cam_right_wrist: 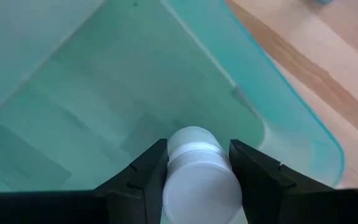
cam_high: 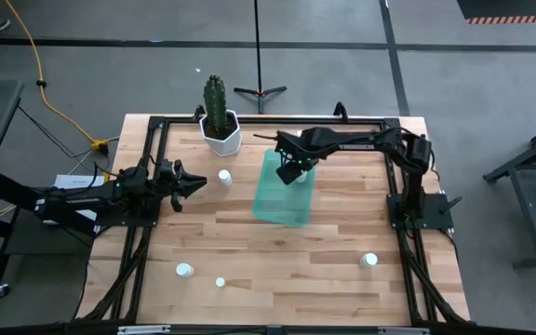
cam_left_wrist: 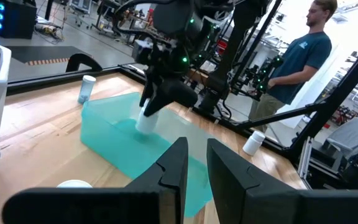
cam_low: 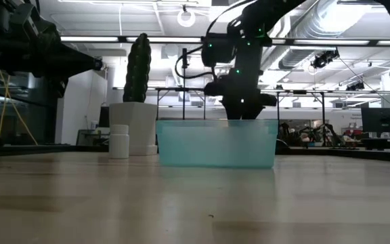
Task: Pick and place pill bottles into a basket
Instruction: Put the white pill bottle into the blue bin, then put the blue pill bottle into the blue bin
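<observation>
Left gripper [cam_high: 196, 182] sits at the table's left side, pointing right toward the middle, holding nothing; its fingers [cam_left_wrist: 173, 165] stand a narrow gap apart with only air between them. Just right of its tips a pill bottle [cam_high: 224, 177] stands upright on the wood, near the cactus pot [cam_high: 221, 133] at the far edge. Two more small bottles sit at the near edge, left of centre [cam_high: 184, 271] and [cam_high: 220, 282], well apart from the basket. Basket [cam_high: 284, 191], teal and translucent, lies at mid-table, slightly right of centre. Right gripper [cam_high: 291, 172] reaches in from the right and hangs over the basket's far end, lowered inside its walls in the low view. Its fingers [cam_right_wrist: 148, 174] pinch a white bottle [cam_right_wrist: 194, 165] by the sides, base pointing down at the basket floor; whether the bottle touches the floor, cannot tell. Another bottle [cam_high: 369, 261] stands near the right edge, toward the near side. Person [cam_left_wrist: 300, 62] in a teal shirt stands beyond the table in the left wrist view.
</observation>
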`<state>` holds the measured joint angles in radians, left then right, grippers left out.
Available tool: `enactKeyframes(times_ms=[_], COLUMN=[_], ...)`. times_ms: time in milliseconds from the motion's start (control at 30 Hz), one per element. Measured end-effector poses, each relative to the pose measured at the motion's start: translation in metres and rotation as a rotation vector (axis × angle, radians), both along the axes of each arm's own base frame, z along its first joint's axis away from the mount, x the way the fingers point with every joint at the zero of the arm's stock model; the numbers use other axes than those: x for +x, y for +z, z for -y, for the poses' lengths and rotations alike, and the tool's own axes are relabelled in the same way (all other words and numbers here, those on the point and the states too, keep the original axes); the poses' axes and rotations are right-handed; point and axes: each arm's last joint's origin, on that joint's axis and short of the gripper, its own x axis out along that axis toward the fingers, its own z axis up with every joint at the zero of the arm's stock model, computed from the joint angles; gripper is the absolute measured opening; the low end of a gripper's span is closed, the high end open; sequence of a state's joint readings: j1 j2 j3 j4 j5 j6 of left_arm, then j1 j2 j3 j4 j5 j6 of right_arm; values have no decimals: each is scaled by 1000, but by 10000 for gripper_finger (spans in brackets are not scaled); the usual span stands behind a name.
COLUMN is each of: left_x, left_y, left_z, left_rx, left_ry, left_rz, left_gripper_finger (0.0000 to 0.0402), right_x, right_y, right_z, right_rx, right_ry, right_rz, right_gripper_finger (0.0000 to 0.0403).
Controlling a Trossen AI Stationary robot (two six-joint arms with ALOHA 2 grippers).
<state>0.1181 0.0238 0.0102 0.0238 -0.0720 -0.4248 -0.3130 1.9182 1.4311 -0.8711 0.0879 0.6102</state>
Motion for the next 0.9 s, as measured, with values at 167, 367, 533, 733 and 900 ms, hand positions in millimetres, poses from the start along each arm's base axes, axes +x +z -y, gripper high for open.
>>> enactKeyframes(times_ms=[167,367,533,733,900], left_x=[0,0,0,0,0], left_y=[0,0,0,0,0], left_z=[0,0,0,0,0], left_rx=[0,0,0,0,0], left_ry=[0,0,-1,-1,-1], left_rz=[0,0,0,0,0], left_gripper_finger=[95,95,95,95,95], right_x=[0,0,1,11,12], right_y=[-1,-1,8,52,73], right_z=[1,1,1,11,29], right_rx=[-32,-16,-7,-156,-300], right_ry=[-22,-21,-18,-4,-30], right_rz=[-12,-8,20,120,142], right_gripper_finger=[179,218,232,230,230])
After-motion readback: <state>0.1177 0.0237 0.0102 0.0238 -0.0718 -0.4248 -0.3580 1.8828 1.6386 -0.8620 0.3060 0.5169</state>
